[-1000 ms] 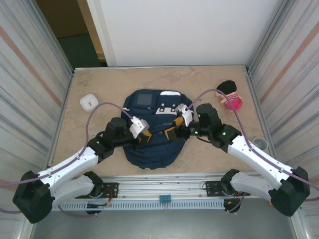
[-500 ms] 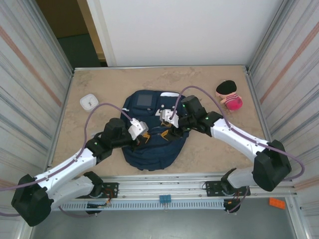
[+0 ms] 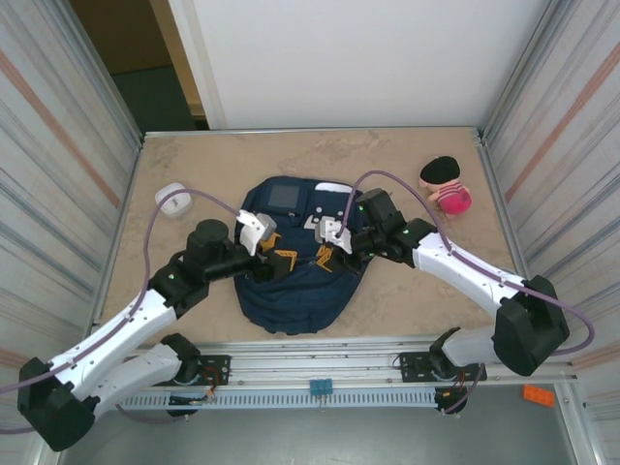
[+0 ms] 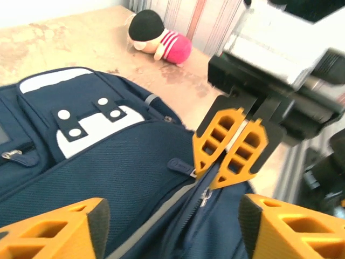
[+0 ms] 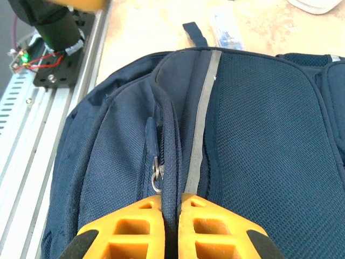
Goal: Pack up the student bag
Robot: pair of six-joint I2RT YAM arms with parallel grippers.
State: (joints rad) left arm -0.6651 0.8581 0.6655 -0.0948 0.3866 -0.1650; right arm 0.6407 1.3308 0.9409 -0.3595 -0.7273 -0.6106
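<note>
The navy student bag (image 3: 291, 295) lies flat in the middle of the table, its grey patch (image 3: 281, 195) at the far end. My right gripper (image 3: 325, 256) is shut on the raised zip seam (image 5: 171, 162) of the bag, beside a blue zipper pull (image 5: 152, 141). The left wrist view shows the same pinch, the right gripper (image 4: 229, 150) on the seam with the pull (image 4: 182, 165) next to it. My left gripper (image 4: 172, 232) is open just above the bag (image 4: 108, 162), facing the right one, nothing between its fingers (image 4: 59, 229). In the top view the left gripper (image 3: 279, 260) sits left of the right.
A pink plush toy with a black head (image 3: 446, 184) lies at the back right, also in the left wrist view (image 4: 159, 40). A small white object (image 3: 173, 200) sits at the back left. A clear packet (image 5: 226, 29) lies beside the bag. A metal rail (image 3: 320, 354) runs along the near edge.
My right gripper swung left over the bag and closed on the zip seam. My left arm pulled back to the left, its gripper still over the bag.
</note>
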